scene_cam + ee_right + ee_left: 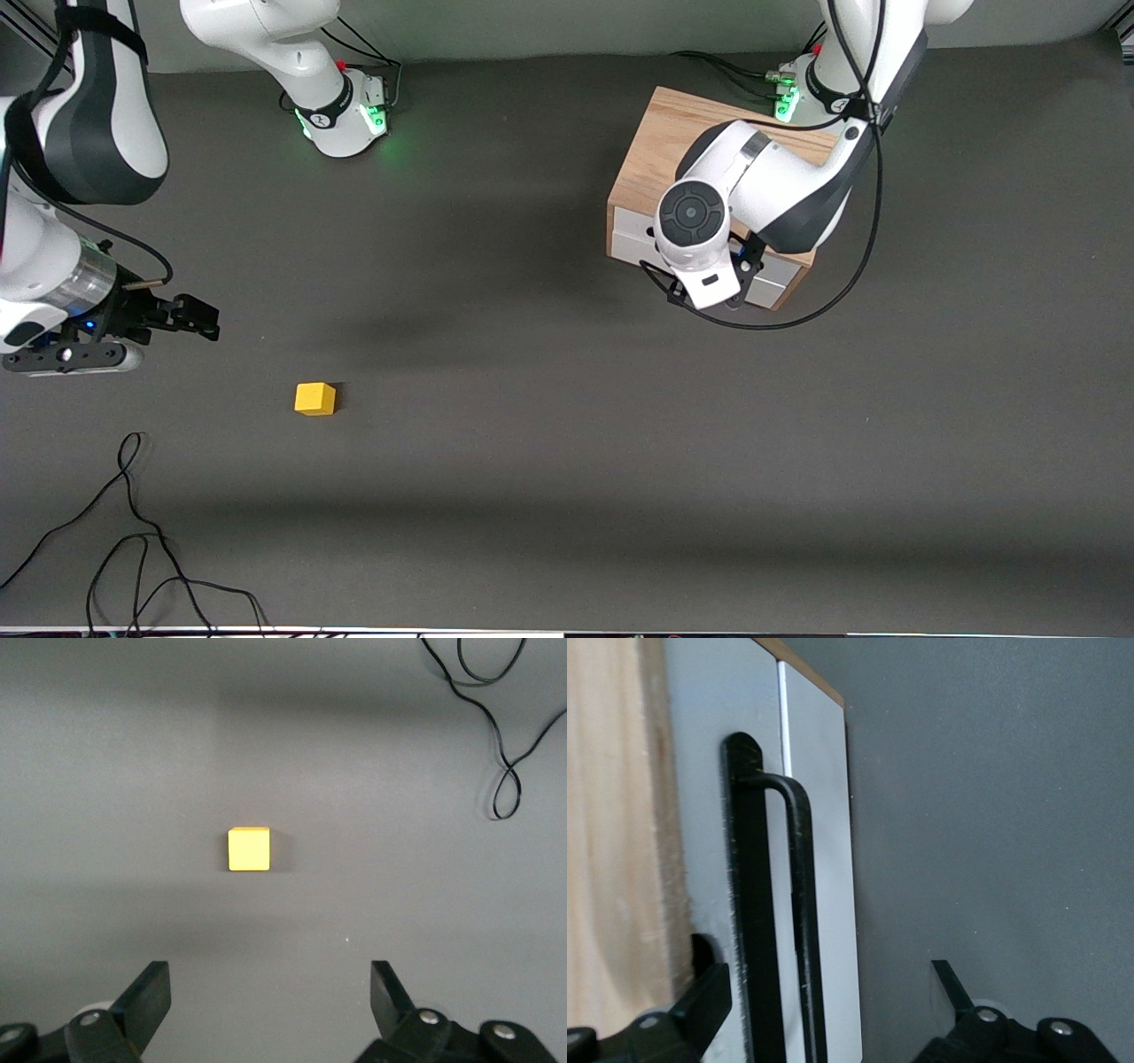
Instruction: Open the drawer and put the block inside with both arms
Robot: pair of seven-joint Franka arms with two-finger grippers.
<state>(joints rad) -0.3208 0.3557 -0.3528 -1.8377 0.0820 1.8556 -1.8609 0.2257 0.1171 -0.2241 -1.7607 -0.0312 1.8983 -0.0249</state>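
The yellow block [315, 399] [249, 849] lies on the dark table toward the right arm's end. My right gripper [190, 317] [270, 992] hangs open over bare table beside the block, apart from it, holding nothing. The wooden cabinet [660, 133] stands toward the left arm's end. Its drawer [824, 859] has a white front that sits flush with the cabinet. My left gripper [830, 992] is open in front of that panel, its fingers on either side of the black handle [799, 904] without gripping it. In the front view the left arm's wrist [695, 221] hides this gripper.
Loose black cables [133, 532] [505, 744] lie on the table near the front camera's edge at the right arm's end. The two arm bases [341, 115] [819, 93] stand along the table's edge farthest from that camera.
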